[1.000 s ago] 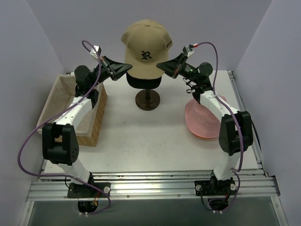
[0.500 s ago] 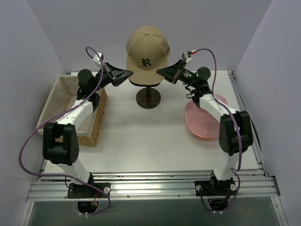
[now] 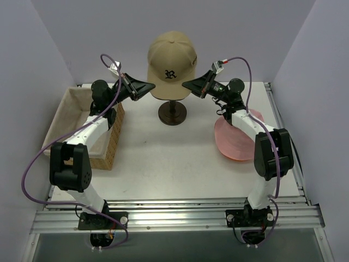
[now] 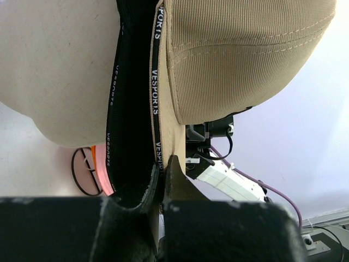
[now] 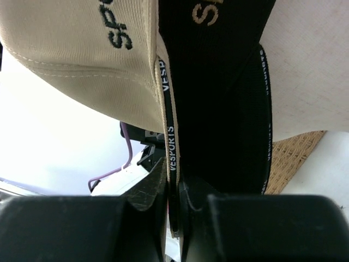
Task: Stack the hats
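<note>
From the top external view, the tan cap (image 3: 172, 65) is sitting on top of the dark stand (image 3: 172, 113) at the far middle of the worktop (image 3: 163, 158), with its dark lettering facing the camera. The left gripper (image 3: 146, 87) is reaching in from the left and the right gripper (image 3: 188, 85) from the right, each meeting the cap's lower edge on its own side. The pink plate (image 3: 235, 139) is lying flat on the worktop to the right, partly under the right forearm. A wicker basket (image 3: 82, 128) is standing at the left, beside the left arm. In the left wrist view, the jaws are pressing together on the tan cap's bottom rim, with no gap showing between them. The black cap (image 4: 131, 109) is sitting just inside the tan one, and both are wrapping around the cream head form (image 4: 54, 71). A band of white lettering is running along the inner edge of each cap. In the right wrist view, the jaws are likewise pinching closed on the tan cap's rim, with the black cap lying against the head form just inside it and the basket showing beyond.
</note>
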`<state>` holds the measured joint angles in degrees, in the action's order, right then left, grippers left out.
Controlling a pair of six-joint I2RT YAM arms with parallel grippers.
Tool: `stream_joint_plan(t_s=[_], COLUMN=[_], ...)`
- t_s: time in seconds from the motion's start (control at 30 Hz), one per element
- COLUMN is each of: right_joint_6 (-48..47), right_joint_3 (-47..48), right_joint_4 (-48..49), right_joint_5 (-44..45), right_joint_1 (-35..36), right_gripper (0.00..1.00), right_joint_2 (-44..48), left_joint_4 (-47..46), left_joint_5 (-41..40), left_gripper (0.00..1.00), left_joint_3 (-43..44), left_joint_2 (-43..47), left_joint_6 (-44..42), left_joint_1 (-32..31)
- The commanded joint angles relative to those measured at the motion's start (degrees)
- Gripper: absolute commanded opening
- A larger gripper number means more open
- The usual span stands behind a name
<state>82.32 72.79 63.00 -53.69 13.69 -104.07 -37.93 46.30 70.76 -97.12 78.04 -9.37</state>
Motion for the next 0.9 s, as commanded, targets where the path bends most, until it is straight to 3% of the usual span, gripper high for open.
stream_joint_plan(t_s=[0.0, 0.1, 0.2, 0.4, 0.87], right_joint_6=[-1.9, -1.99, -2.25, -5.76, -11.3], right_joint_3=[0.16, -0.11, 0.33, 1.74, 0.5], right_joint_4=[2.92, 2.92, 2.39, -2.96, -10.51], right_joint_5=[3.07, 3.16, 3.24, 4.21, 5.87], right_joint_1=[-1.12, -1.65, -2.09, -2.88, -3.32], right_gripper=[0.07, 0.13, 0.16, 0.21, 0.32], right_joint_2=[3.17, 3.7, 4.49, 6.6, 8.97], left_joint_4=[7.35, 8.05, 12.34, 18.76, 24.57], left_joint_5=[1.95, 1.95, 0.9, -0.95, -3.76], left_gripper=[0.02, 0.11, 0.33, 0.44, 0.46], left_joint_3=[0.25, 0.52, 1.39, 3.15, 4.56], left_joint_2=[0.26, 0.96, 2.2, 4.13, 6.59], left_joint_6=[-6.76, -7.81, -10.45, -14.93, -19.58], left_joint_1=[-1.44, -1.44, -1.36, -1.18, -0.3])
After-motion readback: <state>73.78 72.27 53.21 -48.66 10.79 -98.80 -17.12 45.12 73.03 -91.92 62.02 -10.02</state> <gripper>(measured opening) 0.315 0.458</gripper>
